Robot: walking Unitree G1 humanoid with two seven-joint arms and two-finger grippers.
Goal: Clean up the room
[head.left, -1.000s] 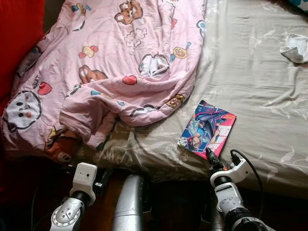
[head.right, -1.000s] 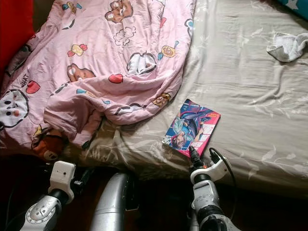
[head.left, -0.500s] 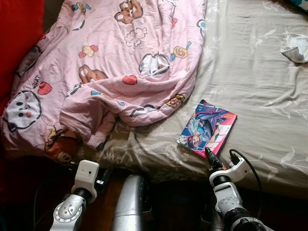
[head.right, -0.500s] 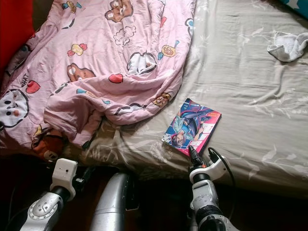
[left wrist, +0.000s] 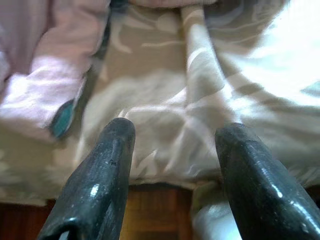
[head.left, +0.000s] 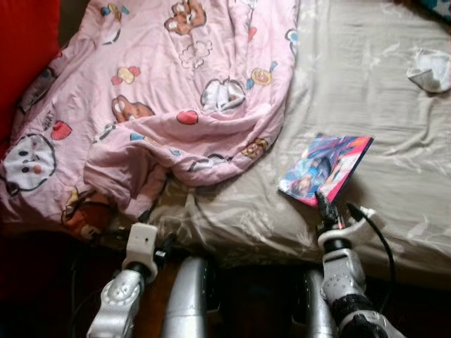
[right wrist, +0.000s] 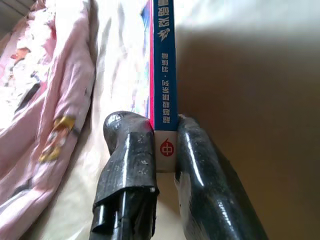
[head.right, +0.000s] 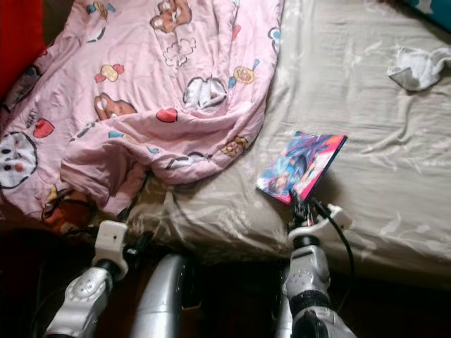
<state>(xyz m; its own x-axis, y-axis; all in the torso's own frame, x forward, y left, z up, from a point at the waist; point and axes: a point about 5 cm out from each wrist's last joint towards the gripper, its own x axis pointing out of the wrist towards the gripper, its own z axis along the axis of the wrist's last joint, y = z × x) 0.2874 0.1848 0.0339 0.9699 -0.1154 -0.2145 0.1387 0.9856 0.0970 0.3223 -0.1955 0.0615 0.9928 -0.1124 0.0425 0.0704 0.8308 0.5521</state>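
Beige bedsheet (head.left: 366,84) lies beneath the comic book (head.left: 325,167), which my right tool (right wrist: 165,145) pinches by its spine, tilted up beside the pink quilt (head.left: 162,91). My left tool (left wrist: 172,150) hovers spread at the bed's edge.
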